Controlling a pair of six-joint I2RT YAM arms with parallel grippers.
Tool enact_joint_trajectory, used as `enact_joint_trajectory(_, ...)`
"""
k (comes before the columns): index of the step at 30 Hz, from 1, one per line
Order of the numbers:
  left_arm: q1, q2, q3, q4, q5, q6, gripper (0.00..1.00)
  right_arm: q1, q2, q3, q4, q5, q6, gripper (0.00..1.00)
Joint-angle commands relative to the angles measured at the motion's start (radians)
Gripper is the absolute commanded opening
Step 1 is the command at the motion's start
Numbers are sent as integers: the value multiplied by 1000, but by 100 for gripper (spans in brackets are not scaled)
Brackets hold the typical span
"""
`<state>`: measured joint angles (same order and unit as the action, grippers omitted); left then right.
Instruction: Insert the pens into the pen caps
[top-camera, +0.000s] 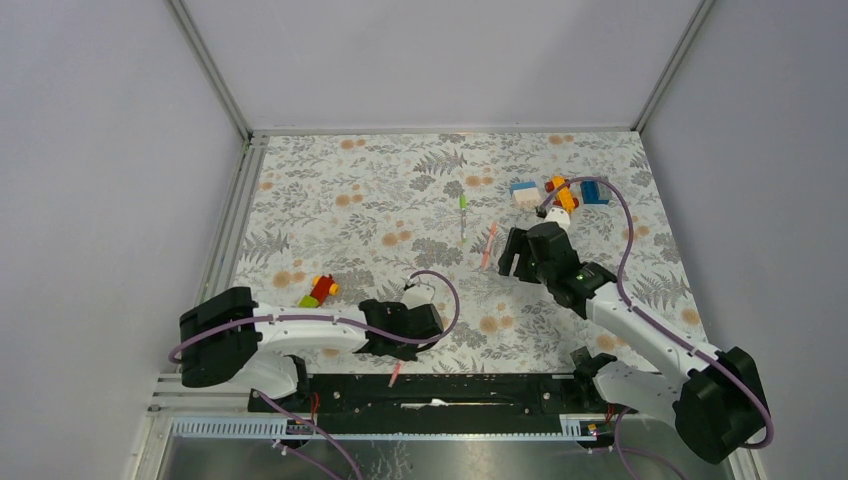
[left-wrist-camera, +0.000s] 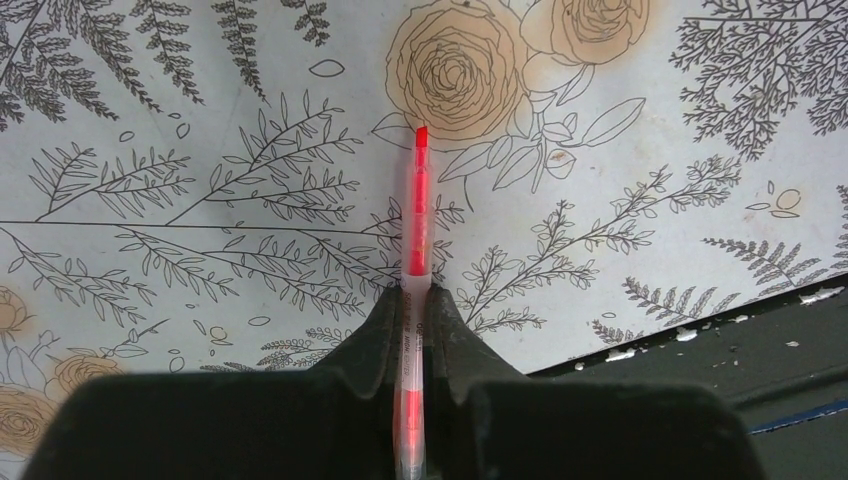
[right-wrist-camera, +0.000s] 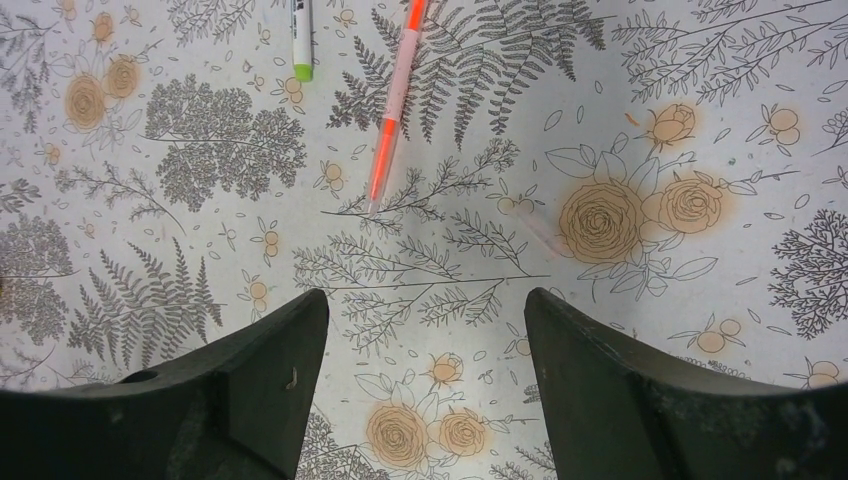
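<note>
Clenched on red pen (left-wrist-camera: 417, 210) w/ L gripper (left-wrist-camera: 415, 300), by table's (left-wrist-camera: 150, 100) near edge — tip poking forward. R gripper (right-wrist-camera: 425, 300) spread wide, empty, above pink pen (right-wrist-camera: 395, 100). Lift straight, keep barrel level, no twisting — watch tip swing.

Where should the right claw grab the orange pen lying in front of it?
Mid-barrel, from straight above. The orange pen lies flat, thin and slanted, with nothing to hook from the side, so the open right claw should turn until it straddles the barrel crosswise.
</note>
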<state>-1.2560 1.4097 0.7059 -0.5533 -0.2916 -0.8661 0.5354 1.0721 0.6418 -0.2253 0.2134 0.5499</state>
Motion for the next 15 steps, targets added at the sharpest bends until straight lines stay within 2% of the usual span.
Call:
enact_joint_trajectory(1, -3, 5, 15, 17, -39, -19, 0, -5, -54, -17, 31, -18, 11, 79)
enact_joint_trajectory(9, -2, -98, 40, 66, -53, 15, 0, -5, -112, -60, 56, -29, 28, 78)
enact_joint_trajectory(15, -2, -143, 42, 88, -68, 44, 0, -5, -79, -47, 36, -31, 32, 77)
